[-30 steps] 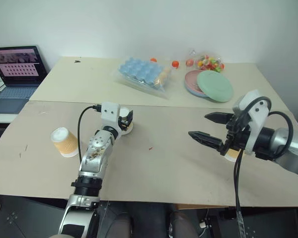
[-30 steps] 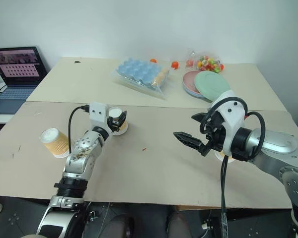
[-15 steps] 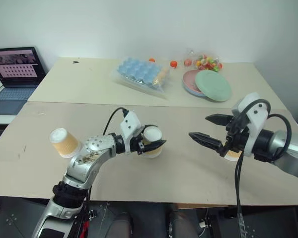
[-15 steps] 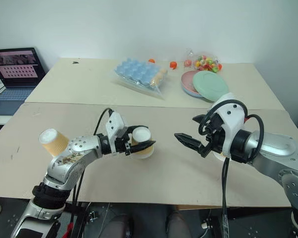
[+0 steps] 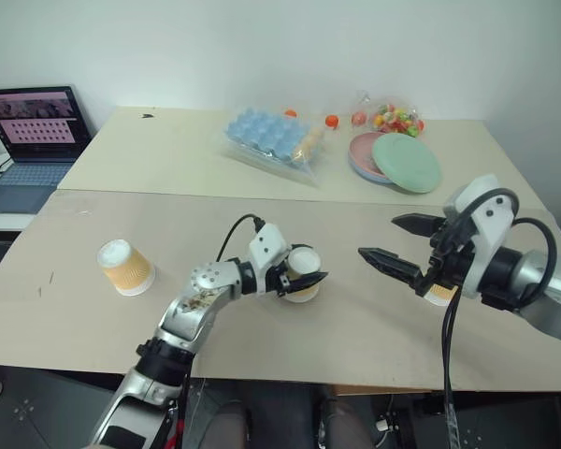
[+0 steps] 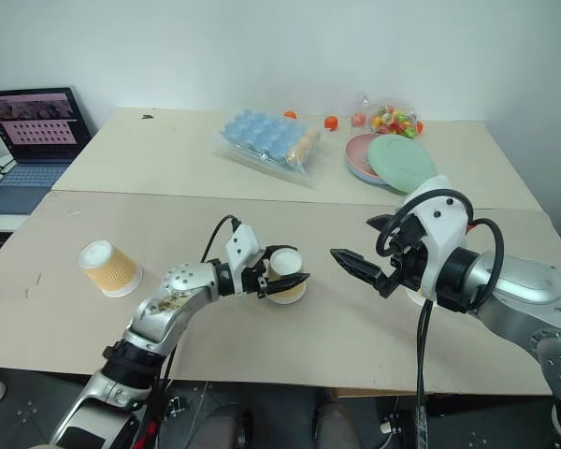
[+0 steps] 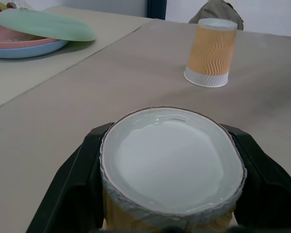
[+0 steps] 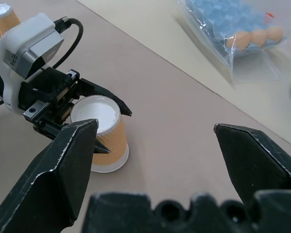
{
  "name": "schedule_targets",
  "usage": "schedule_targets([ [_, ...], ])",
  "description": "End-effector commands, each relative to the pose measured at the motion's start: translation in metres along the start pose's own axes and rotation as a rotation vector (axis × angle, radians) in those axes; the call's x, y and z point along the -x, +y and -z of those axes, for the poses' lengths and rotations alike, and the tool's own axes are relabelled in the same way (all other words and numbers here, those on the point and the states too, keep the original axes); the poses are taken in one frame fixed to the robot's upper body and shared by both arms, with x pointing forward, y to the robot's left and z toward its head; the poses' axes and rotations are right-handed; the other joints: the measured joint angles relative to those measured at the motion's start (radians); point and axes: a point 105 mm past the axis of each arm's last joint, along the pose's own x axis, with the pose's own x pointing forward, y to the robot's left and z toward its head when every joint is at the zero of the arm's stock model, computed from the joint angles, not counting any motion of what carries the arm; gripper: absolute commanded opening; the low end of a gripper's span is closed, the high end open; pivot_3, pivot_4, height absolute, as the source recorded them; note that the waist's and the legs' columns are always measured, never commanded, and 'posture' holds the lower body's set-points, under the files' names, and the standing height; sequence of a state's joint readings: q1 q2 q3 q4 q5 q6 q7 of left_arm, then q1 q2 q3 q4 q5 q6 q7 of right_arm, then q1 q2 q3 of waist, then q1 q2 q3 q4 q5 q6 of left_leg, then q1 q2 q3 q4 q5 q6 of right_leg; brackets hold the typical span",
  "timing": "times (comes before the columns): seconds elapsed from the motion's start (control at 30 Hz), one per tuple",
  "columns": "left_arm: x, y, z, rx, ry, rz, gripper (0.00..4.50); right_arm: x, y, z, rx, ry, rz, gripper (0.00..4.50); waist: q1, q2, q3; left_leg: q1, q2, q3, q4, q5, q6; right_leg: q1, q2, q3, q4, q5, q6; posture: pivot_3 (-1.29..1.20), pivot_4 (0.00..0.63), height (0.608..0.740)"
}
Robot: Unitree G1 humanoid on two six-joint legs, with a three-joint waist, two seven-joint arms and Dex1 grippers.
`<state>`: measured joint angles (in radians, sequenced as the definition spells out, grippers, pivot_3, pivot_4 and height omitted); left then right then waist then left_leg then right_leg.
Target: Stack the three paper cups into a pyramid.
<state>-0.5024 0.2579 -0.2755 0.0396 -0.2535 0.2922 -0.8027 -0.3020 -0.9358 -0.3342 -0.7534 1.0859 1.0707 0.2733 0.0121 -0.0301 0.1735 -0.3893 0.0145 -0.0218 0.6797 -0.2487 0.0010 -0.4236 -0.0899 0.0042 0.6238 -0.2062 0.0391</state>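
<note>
My left gripper [image 5: 304, 277] is shut on a paper cup [image 5: 302, 268] near the table's middle. The cup is upside down, white base up, at or just above the tabletop, with a black finger on each side [image 7: 172, 165]. A second yellow-orange cup [image 5: 124, 267] stands upside down far to the left. The third cup [image 7: 211, 52] stands to the right, partly hidden under my right arm [image 5: 439, 293]. My right gripper [image 5: 378, 237] hovers open to the right of the held cup, pointing at it, with nothing between its fingers.
At the back of the far table lie a bagged blue egg tray [image 5: 266, 138], stacked pink and green plates [image 5: 402, 161] and a bag of candy [image 5: 395, 119]. A laptop [image 5: 33, 131] sits at the far left. The table's front edge runs close below my arms.
My left gripper has carried its cup to the right and nearer, from the left-centre to the middle, turning to point right. The right gripper has stayed put and open.
</note>
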Motion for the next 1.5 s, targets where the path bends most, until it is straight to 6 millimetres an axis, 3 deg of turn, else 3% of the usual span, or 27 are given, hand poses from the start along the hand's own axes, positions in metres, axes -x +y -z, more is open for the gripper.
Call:
schedule_targets([
  [0.03, -0.009, 0.000, -0.011, -0.066, -0.038, 0.025, 2.67, 0.006, -0.001, -0.013, 0.040, -0.043, 0.026, 4.50, -0.001, 0.000, 0.000, 0.000, 0.000, 0.000, 0.000, 0.000, 0.000, 0.000, 0.000, 0.000, 0.000, 0.000, 0.000, 0.00, 0.150, 0.736],
  [0.33, -0.007, -0.003, -0.007, -0.060, -0.034, 0.044, 2.67, 0.008, 0.000, -0.013, 0.040, -0.041, 0.036, 4.50, -0.002, 0.000, 0.000, 0.000, 0.000, 0.000, 0.000, 0.000, 0.000, 0.000, 0.000, 0.001, 0.000, 0.000, 0.000, 0.00, 0.150, 0.736],
  [0.4, -0.006, -0.004, -0.006, -0.063, -0.035, 0.049, 3.68, 0.008, 0.000, -0.013, 0.039, -0.042, 0.037, 4.50, -0.002, 0.000, 0.000, 0.000, 0.000, 0.000, 0.000, 0.000, 0.000, 0.000, 0.000, 0.001, 0.000, 0.000, 0.000, 0.00, 0.150, 0.736],
  [0.47, -0.007, -0.003, -0.006, -0.075, -0.036, 0.042, 4.37, 0.008, -0.001, -0.013, 0.039, -0.042, 0.037, 4.50, -0.002, 0.000, 0.000, 0.000, 0.000, 0.000, 0.000, 0.000, 0.000, 0.000, 0.000, 0.001, 0.000, 0.000, 0.000, 0.00, 0.150, 0.736],
  [0.57, -0.008, 0.000, -0.009, -0.076, -0.047, 0.025, 4.45, 0.008, -0.001, -0.013, 0.038, -0.042, 0.036, 4.50, -0.002, 0.000, 0.000, 0.000, 0.000, 0.000, 0.000, 0.000, 0.000, 0.000, 0.000, 0.001, 0.000, 0.000, 0.000, 0.00, 0.150, 0.736],
  [0.67, -0.008, 0.001, -0.023, -0.040, -0.079, 0.031, 4.45, 0.007, -0.002, -0.013, 0.038, -0.040, 0.032, 4.50, -0.002, 0.000, 0.000, 0.000, 0.000, 0.000, 0.000, 0.000, 0.000, 0.000, 0.000, 0.001, 0.000, 0.000, 0.000, 0.00, 0.150, 0.736],
  [0.87, -0.002, 0.006, -0.075, -0.043, -0.170, 0.032, 4.45, 0.004, -0.002, -0.012, 0.035, -0.040, 0.023, 4.50, -0.001, 0.000, 0.000, 0.000, 0.000, 0.000, 0.000, 0.000, 0.000, 0.000, 0.000, 0.000, 0.000, 0.000, 0.001, 0.00, 0.150, 0.736],
  [0.93, 0.000, 0.007, -0.084, -0.047, -0.181, 0.031, 4.45, 0.004, -0.002, -0.012, 0.036, -0.040, 0.021, 4.50, -0.001, 0.000, 0.000, 0.000, 0.000, 0.000, 0.000, 0.000, 0.000, 0.000, 0.000, 0.000, 0.000, -0.001, 0.001, 0.00, 0.150, 0.736],
  [1.0, 0.008, 0.018, -0.113, -0.062, -0.227, -0.003, 4.45, 0.004, -0.002, -0.012, 0.035, -0.040, 0.016, 4.50, -0.003, 0.000, 0.000, 0.000, 0.000, 0.000, 0.000, 0.000, 0.000, 0.000, 0.000, 0.001, 0.000, -0.001, 0.001, 0.00, 0.150, 0.736],
  [1.1, 0.023, 0.038, -0.138, -0.081, -0.249, -0.100, 4.45, 0.003, -0.003, -0.012, 0.036, -0.040, 0.008, 4.50, -0.005, 0.000, 0.000, 0.000, 0.000, 0.000, 0.000, 0.000, 0.000, 0.000, 0.000, 0.000, 0.000, -0.001, 0.001, 0.00, 0.150, 0.736],
  [1.3, 0.055, 0.082, -0.155, -0.042, -0.223, -0.444, 4.45, -0.001, -0.003, -0.011, 0.033, -0.042, -0.015, 4.50, -0.009, 0.000, 0.000, 0.001, 0.000, 0.000, 0.000, 0.000, 0.000, 0.000, 0.001, 0.001, 0.000, -0.001, 0.002, 0.00, 0.150, 0.736],
  [1.4, 0.086, 0.105, -0.181, -0.078, -0.262, -0.740, 4.45, -0.006, -0.003, -0.011, 0.029, -0.043, -0.040, 4.50, -0.009, -0.003, 0.002, 0.000, 0.000, 0.000, 0.000, 0.000, 0.000, 0.000, 0.001, 0.001, 0.000, -0.001, 0.002, 0.00, 0.150, 0.736],
  [1.5, 0.127, 0.123, -0.179, -0.093, -0.246, -1.030, 4.45, -0.011, 0.000, -0.009, 0.025, -0.041, -0.068, 4.50, -0.012, -0.005, 0.003, 0.000, 0.000, -0.001, 0.000, 0.000, 0.000, -0.001, 0.001, 0.000, 0.000, -0.001, 0.002, 0.00, 0.150, 0.736],
])
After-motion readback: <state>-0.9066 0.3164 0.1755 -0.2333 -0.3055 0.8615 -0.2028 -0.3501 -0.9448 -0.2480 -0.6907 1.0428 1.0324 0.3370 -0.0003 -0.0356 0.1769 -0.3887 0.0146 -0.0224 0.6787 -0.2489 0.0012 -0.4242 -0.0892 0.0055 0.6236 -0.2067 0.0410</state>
